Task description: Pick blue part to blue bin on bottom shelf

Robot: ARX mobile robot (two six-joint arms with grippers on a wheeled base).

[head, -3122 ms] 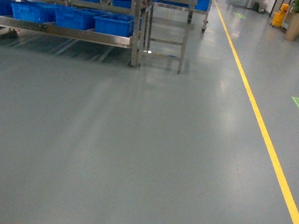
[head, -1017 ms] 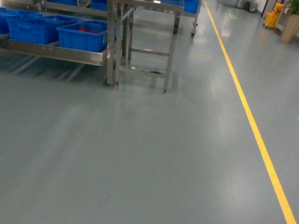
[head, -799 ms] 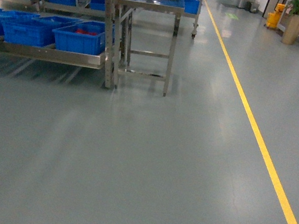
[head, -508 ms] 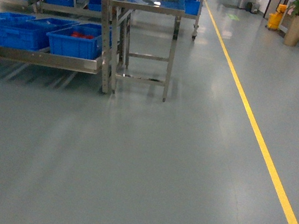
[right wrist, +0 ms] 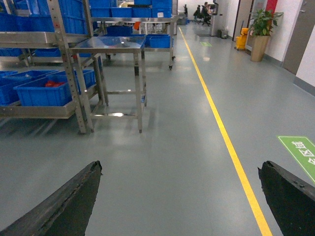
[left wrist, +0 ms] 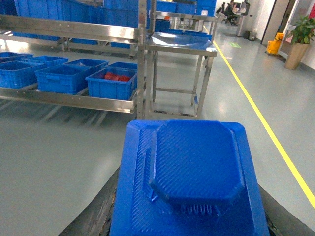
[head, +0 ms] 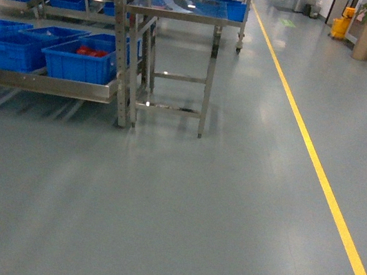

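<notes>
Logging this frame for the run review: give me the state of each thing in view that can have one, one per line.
Dark blue blocky part: gripped in left gripper jaws, off any surface.
Left gripper: shut on the part.
Right gripper: jaws wide open, empty.
Blue plastic crate with red packets: on bottom shelf, loaded.
Plain blue plastic crate beside it: on bottom shelf, contents not visible.
Stainless-steel bottom shelf: carrying crates.
Small steel table: upright beside rack.
</notes>
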